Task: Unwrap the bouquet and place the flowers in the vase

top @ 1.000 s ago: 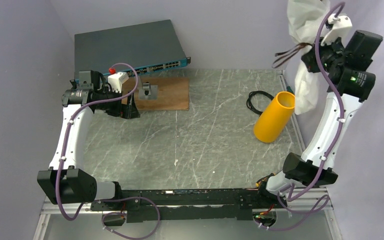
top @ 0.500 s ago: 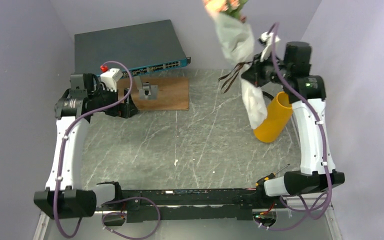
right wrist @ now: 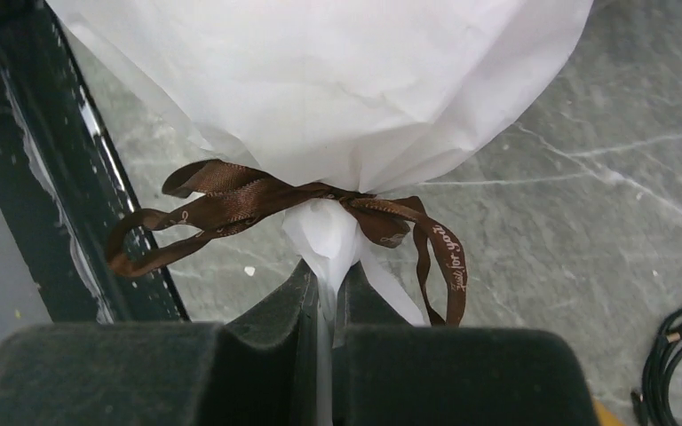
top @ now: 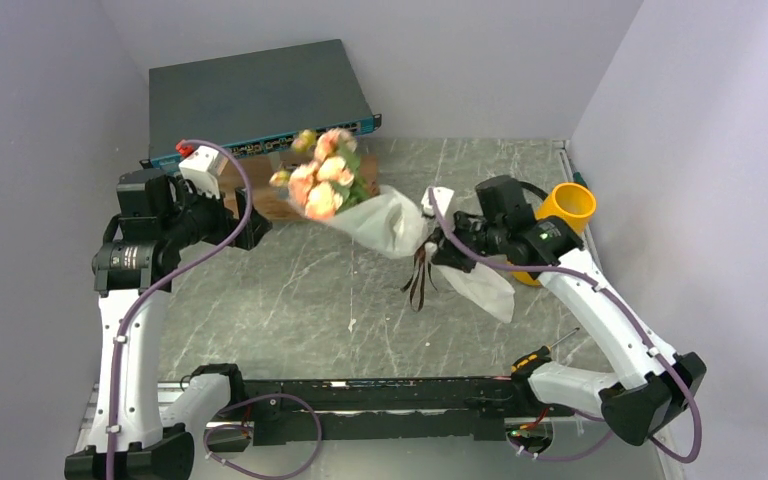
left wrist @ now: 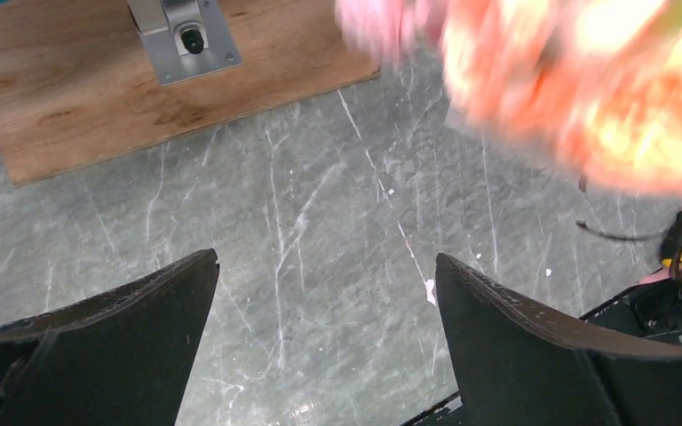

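Pinching bouquet (top: 385, 222) in R gripper (right wrist: 324, 288) just stem-side of ribbon (right wrist: 231, 200), lengthwise pointing left, w/ blooms (top: 322, 182) near wide-spread L gripper (left wrist: 324, 266).

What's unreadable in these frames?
- Left wrist: the flowers are motion-blurred, so no single rose resolves.
- Right wrist: the white paper hides the stems, and the flowers are cut off by the top edge.
- Top external: the vase has its lower part hidden behind the right arm.
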You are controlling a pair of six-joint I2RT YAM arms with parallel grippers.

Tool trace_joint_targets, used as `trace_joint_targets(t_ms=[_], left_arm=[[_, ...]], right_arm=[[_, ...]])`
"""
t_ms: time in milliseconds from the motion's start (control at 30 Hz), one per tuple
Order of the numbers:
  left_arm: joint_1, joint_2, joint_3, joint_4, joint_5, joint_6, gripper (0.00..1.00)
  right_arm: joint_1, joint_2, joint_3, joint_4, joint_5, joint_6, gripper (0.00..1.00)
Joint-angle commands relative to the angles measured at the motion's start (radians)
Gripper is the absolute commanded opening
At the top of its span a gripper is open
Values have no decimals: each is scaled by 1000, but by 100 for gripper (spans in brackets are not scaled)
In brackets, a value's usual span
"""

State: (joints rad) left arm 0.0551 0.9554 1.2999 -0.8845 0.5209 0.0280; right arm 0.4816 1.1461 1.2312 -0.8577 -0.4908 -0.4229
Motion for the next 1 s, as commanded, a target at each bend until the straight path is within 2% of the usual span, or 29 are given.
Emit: trace_joint_targets(t_ms=[0,233,433,567,800,867,967], left_arm=[[-4,-12,43,17,-13,-52,99],[-3,-25,59,-28,132,-2,99],[-3,-40,5,-40,242,58,99],[-4,-44,-28,-60,283,147,99],[-4,-41,-106,-143,406,395,99],[-6,-48,-164,-159,442,473,99],[-13,-65,-249,-162,498,579,92]], right_arm=[[78,-16,-67,123,37,-130,0],[138,64,-188,227,117,-149,0],[152,186,-203,389,164,-65,0],[164,263,-182,492,192,39,0],[241,344,-213,557,202,153,0],[244,371,-223,551,179,184,21],[236,372,-221,504,183,221,58]])
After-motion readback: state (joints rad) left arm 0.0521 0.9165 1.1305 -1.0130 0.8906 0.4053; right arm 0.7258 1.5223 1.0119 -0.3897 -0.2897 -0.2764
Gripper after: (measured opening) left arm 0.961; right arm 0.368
